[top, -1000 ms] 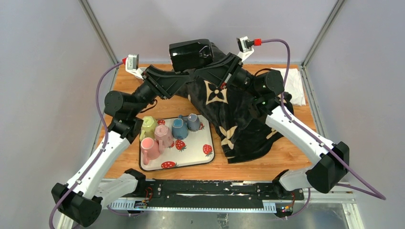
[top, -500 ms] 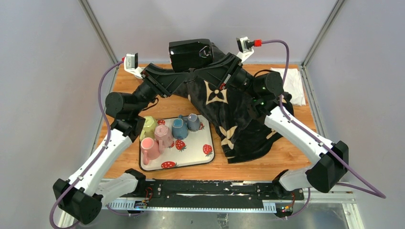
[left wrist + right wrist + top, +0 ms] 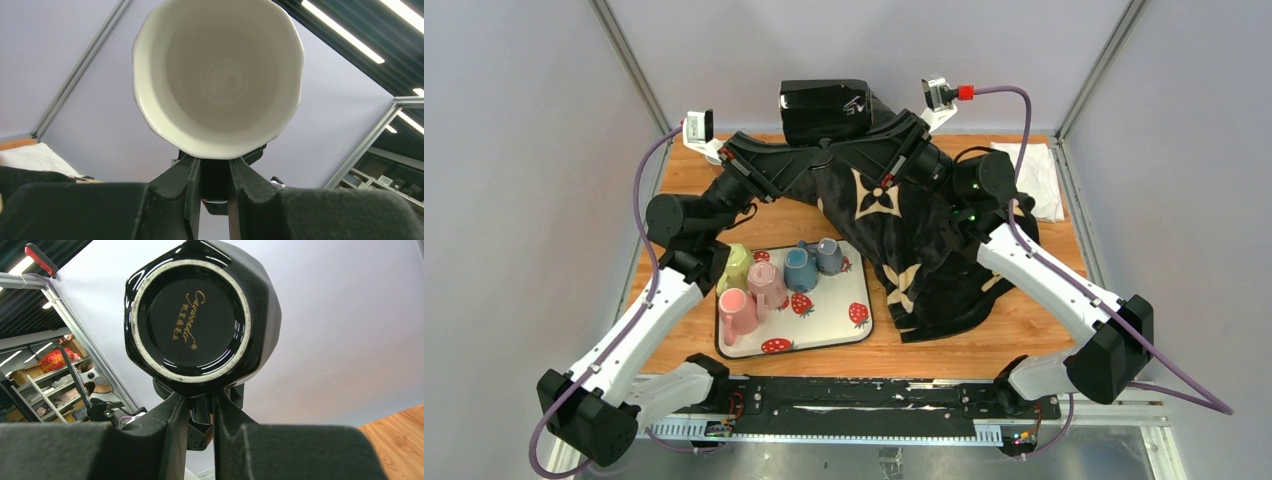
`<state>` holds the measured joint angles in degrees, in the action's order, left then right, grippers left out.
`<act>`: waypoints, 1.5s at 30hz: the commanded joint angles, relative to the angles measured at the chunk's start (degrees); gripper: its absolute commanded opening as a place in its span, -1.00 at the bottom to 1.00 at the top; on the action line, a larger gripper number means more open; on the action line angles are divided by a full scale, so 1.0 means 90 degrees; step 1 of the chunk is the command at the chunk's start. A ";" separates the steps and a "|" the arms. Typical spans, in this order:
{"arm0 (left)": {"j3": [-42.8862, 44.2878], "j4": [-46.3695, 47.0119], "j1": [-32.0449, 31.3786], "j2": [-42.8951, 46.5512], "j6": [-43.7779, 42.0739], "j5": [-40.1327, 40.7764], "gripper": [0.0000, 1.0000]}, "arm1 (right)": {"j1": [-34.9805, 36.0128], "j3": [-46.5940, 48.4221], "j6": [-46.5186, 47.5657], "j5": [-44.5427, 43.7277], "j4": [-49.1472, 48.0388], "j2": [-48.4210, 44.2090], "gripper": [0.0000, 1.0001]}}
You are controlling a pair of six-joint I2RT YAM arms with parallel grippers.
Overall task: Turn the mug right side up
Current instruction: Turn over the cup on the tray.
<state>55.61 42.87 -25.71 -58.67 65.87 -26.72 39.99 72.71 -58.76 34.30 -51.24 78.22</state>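
Observation:
A black mug (image 3: 824,100) with a white inside hangs in the air over the back middle of the table, lying on its side. Its mouth faces the left wrist camera, which shows the white interior (image 3: 218,75). Its base (image 3: 192,325), with gold lettering, faces the right wrist camera. My left gripper (image 3: 809,150) is shut on the mug's black handle just under the rim (image 3: 215,167). My right gripper (image 3: 879,140) is shut on the same handle from the base side (image 3: 201,402).
A strawberry-print tray (image 3: 849,325) at the front left holds several small cups in pink, yellow-green and blue. A black cloth with beige flower marks (image 3: 924,250) covers the table's middle right. A white cloth (image 3: 1036,175) lies at the back right.
The mug has risen slightly and levelled out, held by both grippers. The left arm's elbow has shifted a little inward; the tray and cloths have not moved.

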 commanded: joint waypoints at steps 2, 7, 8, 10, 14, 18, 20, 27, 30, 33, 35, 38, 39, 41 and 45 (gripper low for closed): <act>0.0274 0.0430 -0.0033 -0.0170 -0.0010 0.0002 -1.00 | 0.0253 -0.0064 0.0346 0.0090 -0.0230 -0.0205 -1.00; 0.0229 0.0732 -0.0033 -0.0304 0.0169 -0.0089 -1.00 | 0.0254 -0.0247 0.0580 -0.0033 -0.0007 -0.0361 -0.89; 0.0209 0.0743 -0.0033 -0.0304 0.0167 -0.0083 -1.00 | 0.0254 -0.0273 0.0623 -0.0068 0.0013 -0.0398 -0.84; 0.0174 0.0744 -0.0033 -0.0277 0.0135 -0.0069 -1.00 | 0.0249 -0.0368 0.0697 -0.0164 0.0074 -0.0487 -0.62; 0.0149 0.0721 -0.0033 -0.0205 0.0042 -0.0068 -1.00 | 0.0250 -0.0519 0.0882 -0.0410 0.0266 -0.0681 -0.23; 0.0158 0.0627 -0.0033 -0.0140 -0.0031 -0.0068 -1.00 | 0.0254 -0.0611 0.1004 -0.0600 0.0402 -0.0787 0.04; 0.0142 0.0537 -0.0033 -0.0108 -0.0086 -0.0045 -1.00 | 0.0253 -0.0665 0.1041 -0.0697 0.0480 -0.0833 0.18; 0.0127 -0.0109 -0.0024 0.0126 -0.0538 0.0067 -1.00 | 0.0252 -0.1136 0.1265 -0.1185 0.0933 -0.1136 0.34; 0.0190 -0.0589 -0.0024 0.0254 -0.0901 0.0149 -1.00 | 0.0253 -0.1425 0.1342 -0.1373 0.1229 -0.1301 0.34; 0.0285 -0.1106 -0.0024 0.0361 -0.1298 0.0216 -1.00 | 0.0257 -0.1857 0.1300 -0.1438 0.1276 -0.1503 0.34; 0.0335 -0.1465 -0.0024 0.0432 -0.1570 0.0284 -1.00 | 0.0254 -0.2080 0.1340 -0.1439 0.1407 -0.1648 0.34; 0.0377 -0.2023 -0.0006 0.0517 -0.2018 0.0372 -1.00 | 0.0256 -0.2394 0.1528 -0.1464 0.1770 -0.1913 0.34; 0.0413 -0.2366 0.0009 0.0567 -0.2200 0.0433 -1.00 | 0.0259 -0.2491 0.1624 -0.1483 0.1916 -0.2014 0.34; 0.0483 -0.2954 0.0041 0.0656 -0.2695 0.0587 -1.00 | 0.0255 -0.2628 0.1856 -0.1521 0.2304 -0.2220 0.33; 0.0725 -0.4311 0.0093 0.0838 -0.3719 0.1072 -1.00 | 0.0260 -0.2890 0.2364 -0.1779 0.3168 -0.2674 0.31</act>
<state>57.10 11.57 -25.43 -54.41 43.46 -22.55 41.56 48.58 -43.59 21.06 -29.67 58.28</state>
